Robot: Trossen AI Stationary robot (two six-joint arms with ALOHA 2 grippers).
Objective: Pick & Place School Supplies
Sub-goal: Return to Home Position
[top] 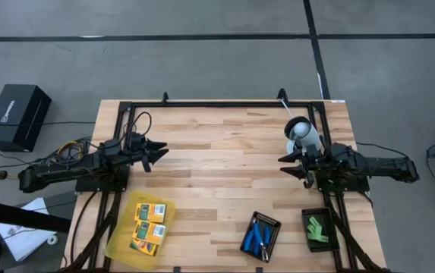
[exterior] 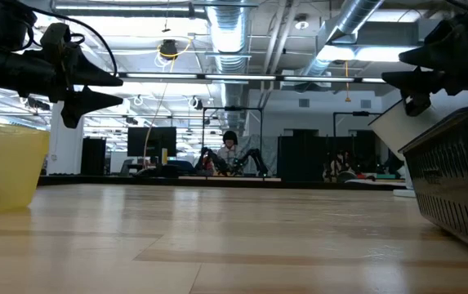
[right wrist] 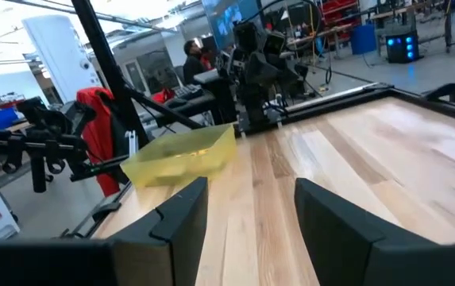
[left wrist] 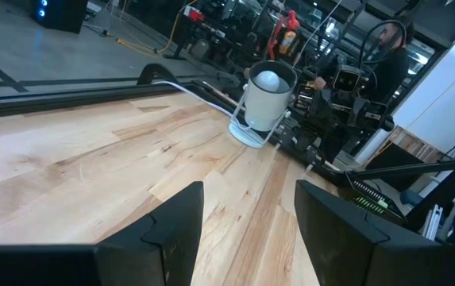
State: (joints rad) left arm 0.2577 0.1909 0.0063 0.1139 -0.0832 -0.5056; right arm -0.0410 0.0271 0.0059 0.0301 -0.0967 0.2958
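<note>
Tabletop (top: 217,152): green erasers (top: 318,230) lie near right gripper (right wrist: 251,187); left gripper (left wrist: 249,189) likewise open, empty

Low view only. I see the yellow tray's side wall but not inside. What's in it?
Observer: Yellow-orange packs with green print lie flat in the yellow tray, per the high view.
Operator: Either tool carrying anything? Just silhouettes here.
Observer: No. The wrist views show the left tool and the right tool both open, with only bare table between the fingers.
</note>
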